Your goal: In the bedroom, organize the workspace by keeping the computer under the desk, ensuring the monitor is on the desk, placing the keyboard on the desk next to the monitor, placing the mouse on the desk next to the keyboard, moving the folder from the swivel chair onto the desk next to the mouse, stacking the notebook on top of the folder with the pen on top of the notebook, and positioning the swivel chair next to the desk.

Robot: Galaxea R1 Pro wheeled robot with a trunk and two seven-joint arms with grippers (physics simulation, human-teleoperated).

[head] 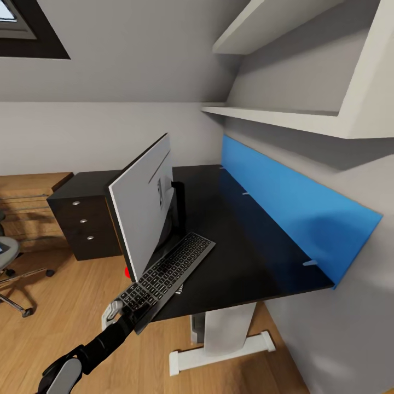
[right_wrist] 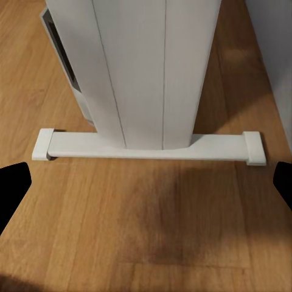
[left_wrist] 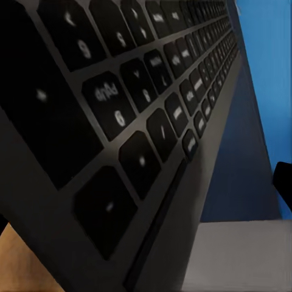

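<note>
The black-topped desk [head: 246, 241] with its blue back panel [head: 295, 213] stands against the right wall. The monitor [head: 145, 210] stands upright near the desk's left edge, its grey back toward me and a red dot at its lower corner. The black keyboard [head: 172, 268] lies slanted beside the monitor, far end over the desk top, near end hanging past the front edge. My left gripper [head: 116, 313] is open at that near end; the keys [left_wrist: 140, 103] show close up in the left wrist view. My right gripper [right_wrist: 146, 185] is open above the floor, facing the desk's white leg [right_wrist: 146, 67]. The light-grey computer [right_wrist: 58, 52] sits behind that leg.
A dark drawer unit [head: 85, 216] joins the desk's left side. Part of the swivel chair [head: 11, 265] shows at the far left on the wood floor. White shelves [head: 284, 117] hang above the desk. The leg's white foot bar [head: 219, 353] lies on the floor.
</note>
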